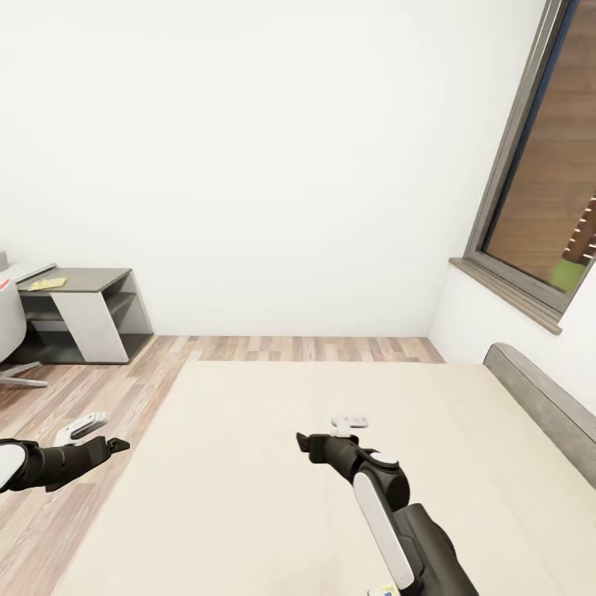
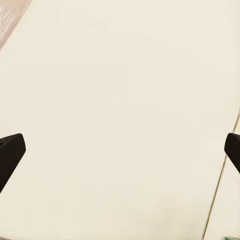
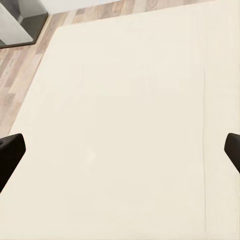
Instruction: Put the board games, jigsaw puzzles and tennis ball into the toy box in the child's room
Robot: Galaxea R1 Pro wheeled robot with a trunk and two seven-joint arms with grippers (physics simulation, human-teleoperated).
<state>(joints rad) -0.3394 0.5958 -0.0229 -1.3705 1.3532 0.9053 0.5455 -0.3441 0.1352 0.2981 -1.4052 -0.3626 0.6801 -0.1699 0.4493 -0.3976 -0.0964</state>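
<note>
The wide low bed with its beige mattress and grey padded headboard fills the lower part of the head view. At that view's bottom edge, beside the right forearm, a small yellow-and-green printed corner peeks out; what it is cannot be told. The right gripper hovers over the mattress with its fingers spread wide, empty. The left gripper, equally spread and empty, hangs above the mattress. Far left stands a dark grey desk, its tabletop carrying a flat yellow item. A window is set in the right wall.
</note>
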